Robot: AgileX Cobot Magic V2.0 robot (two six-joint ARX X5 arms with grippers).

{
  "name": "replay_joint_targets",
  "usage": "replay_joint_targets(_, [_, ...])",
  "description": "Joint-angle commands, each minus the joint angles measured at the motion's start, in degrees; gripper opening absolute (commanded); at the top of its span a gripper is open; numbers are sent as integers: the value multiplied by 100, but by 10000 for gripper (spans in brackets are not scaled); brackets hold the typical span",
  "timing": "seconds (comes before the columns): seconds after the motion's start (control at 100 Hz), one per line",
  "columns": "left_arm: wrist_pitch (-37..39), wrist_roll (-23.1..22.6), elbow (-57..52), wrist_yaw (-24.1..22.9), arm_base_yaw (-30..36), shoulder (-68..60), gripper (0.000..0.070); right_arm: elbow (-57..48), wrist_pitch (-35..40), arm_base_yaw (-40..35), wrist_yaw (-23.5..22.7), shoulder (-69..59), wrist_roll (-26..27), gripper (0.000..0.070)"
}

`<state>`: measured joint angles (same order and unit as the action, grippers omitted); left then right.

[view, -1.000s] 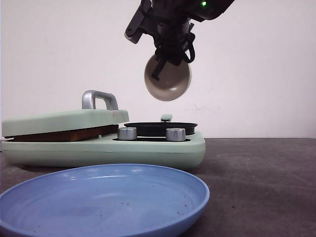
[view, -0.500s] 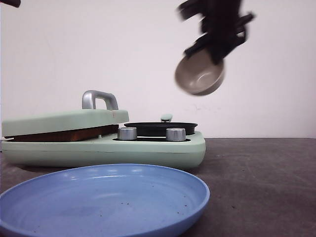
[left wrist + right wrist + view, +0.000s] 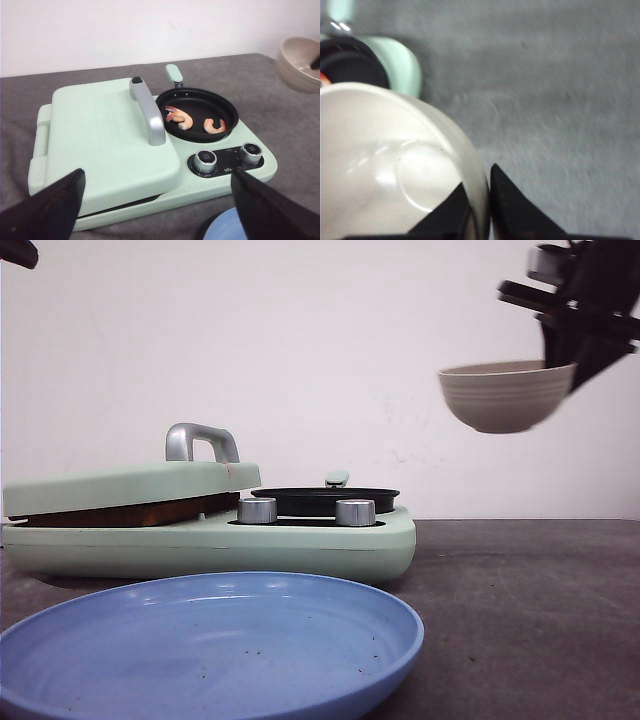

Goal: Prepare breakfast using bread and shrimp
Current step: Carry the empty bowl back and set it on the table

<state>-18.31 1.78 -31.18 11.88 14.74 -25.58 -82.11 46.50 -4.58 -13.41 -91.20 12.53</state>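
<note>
Two pink shrimp (image 3: 192, 120) lie in the black pan (image 3: 197, 95) of the mint-green breakfast maker (image 3: 300, 545). Its lid (image 3: 100, 135) is down. A brown strip (image 3: 130, 513) shows in the gap under the lid; the bread itself is hidden. My right gripper (image 3: 480, 200) is shut on the rim of an empty beige bowl (image 3: 505, 395), held upright in the air to the right of the maker. My left gripper (image 3: 157, 171) hovers open above the maker's front edge, with nothing between its fingers.
A wide blue plate (image 3: 210, 640) sits in front of the maker, nearest the camera. Two silver knobs (image 3: 205, 161) stand in front of the pan. A silver handle (image 3: 200, 440) rises from the lid. Dark grey tabletop (image 3: 530, 610) stretches to the right.
My right arm has carried the bowl from above the pan out to the right. The bowl has turned from tipped over to upright. The maker and the plate have not moved.
</note>
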Motion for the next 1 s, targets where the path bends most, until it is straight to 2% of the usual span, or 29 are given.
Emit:
replay_joint_targets(0.0, [-2, -68, -42, -33, 11, -35, 516, -24, 11, 20, -162, -162, -146, 4])
replay_joint_targets(0.16, [-35, -68, -42, -44, 11, -81, 516, 273, -74, 114, -317, -313, -190, 3])
replay_joint_targets(0.57, [-13, -68, -42, -48, 11, -181, 516, 1381, -1099, 114, -479, -717, -48, 3])
replay_joint_targets(0.99, [-15, -66, -42, -50, 11, -184, 516, 1537, -1392, 136, -468, -1036, -13, 4])
